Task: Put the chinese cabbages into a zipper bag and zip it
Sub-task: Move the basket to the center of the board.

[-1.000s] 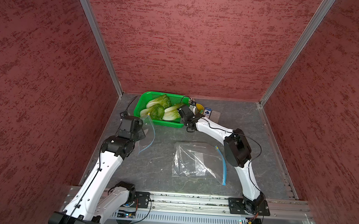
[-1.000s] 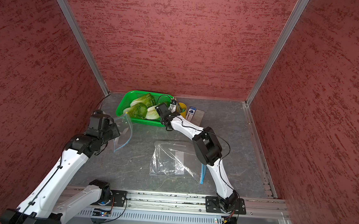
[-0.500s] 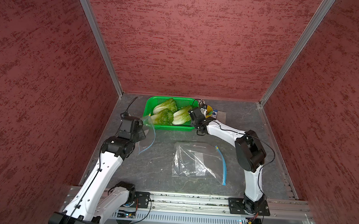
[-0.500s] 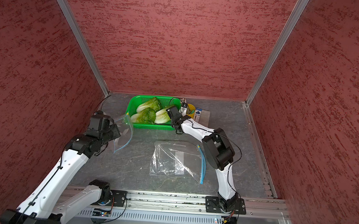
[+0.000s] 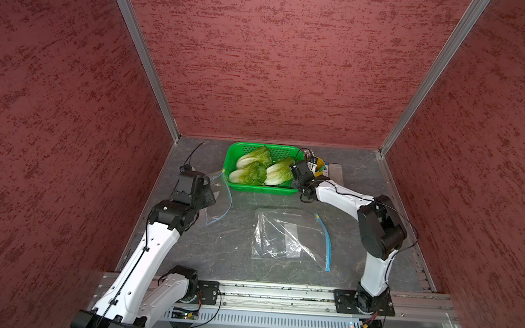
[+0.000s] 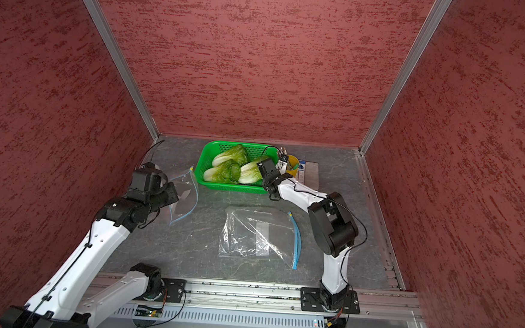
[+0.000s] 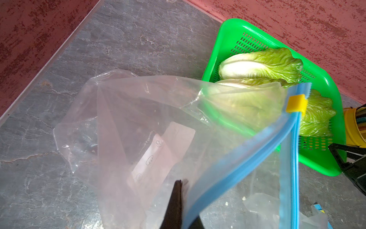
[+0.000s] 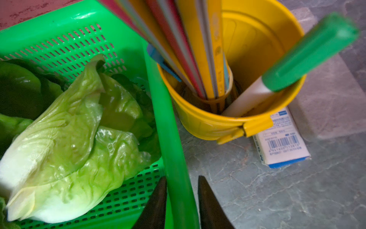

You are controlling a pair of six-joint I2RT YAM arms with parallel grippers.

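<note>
In both top views your left tool (image 5: 211,193) (image 6: 172,193) is clamped on one edge of a clear, limp zipper bag (image 5: 219,204) (image 6: 186,194). The bag hangs open over the grey, veined counter (image 5: 234,247) (image 6: 200,248), its blue track bowed in an arc. The three chinese cabbages (image 5: 249,173) (image 6: 224,172), white at the stalk and crinkled green at the leaf, lie side by side in a perforated green plastic basket (image 5: 253,188) (image 6: 231,188) by the back wall, near the bag's mouth but apart from it. Your right tool (image 5: 296,173) (image 6: 267,171) sits at the basket's end farthest from the bag. A second bag (image 5: 285,235) (image 6: 257,233) lies crumpled and flat between the arms.

From the left wrist, the thin black fingers (image 7: 175,204) meet on the film beside the blue track (image 7: 237,168). A yellow slider (image 7: 297,103) rides the track's end. The cabbages show hazily through the plastic.

From the right wrist, two dark fingers (image 8: 156,204) stand astride the basket's smooth rim, one inside, one outside. Whether they pinch it or merely bracket it, you can't tell from here. A glossy cabbage lies just inside that wall. Just outside stands a yellow plastic cup (image 8: 237,123) crowding the rim, holding pencils and a green-capped marker (image 8: 309,51). A barcoded white-and-blue box (image 8: 283,142) lies flat beside it.
</note>
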